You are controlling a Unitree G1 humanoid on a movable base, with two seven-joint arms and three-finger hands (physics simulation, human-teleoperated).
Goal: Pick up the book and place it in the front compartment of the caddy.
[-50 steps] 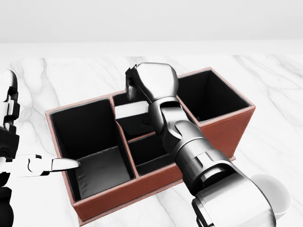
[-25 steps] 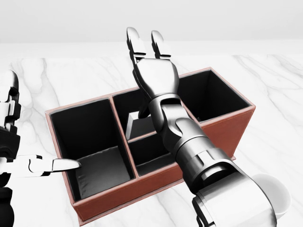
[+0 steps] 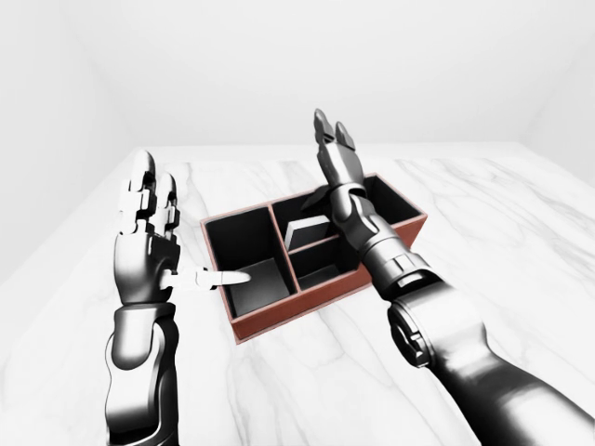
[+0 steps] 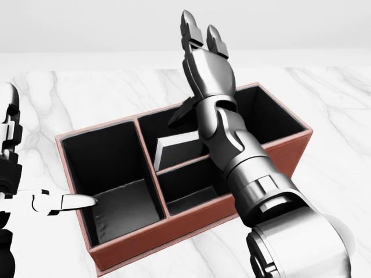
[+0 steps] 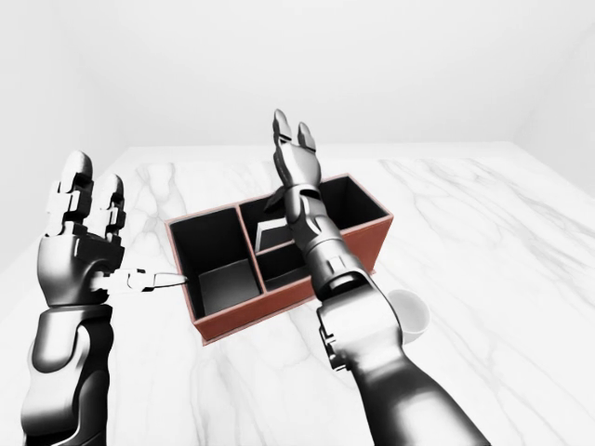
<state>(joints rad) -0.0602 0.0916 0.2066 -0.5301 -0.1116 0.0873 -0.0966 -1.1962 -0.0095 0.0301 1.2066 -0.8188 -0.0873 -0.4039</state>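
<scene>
The book (image 4: pixel 177 152) leans tilted inside one of the caddy's (image 4: pixel 191 223) two small middle compartments, the one toward the top of the head view, touching the divider; whether that counts as the front compartment I cannot tell. The right hand (image 4: pixel 203 55) is raised above the caddy, fingers spread and holding nothing, which reads as a release. The left hand (image 3: pixel 149 218) stands upright beside the caddy's left wall, fingers open, thumb pointing over the rim, probably steadying. A white cup (image 5: pixel 409 316) sits near the caddy's lower right corner.
</scene>
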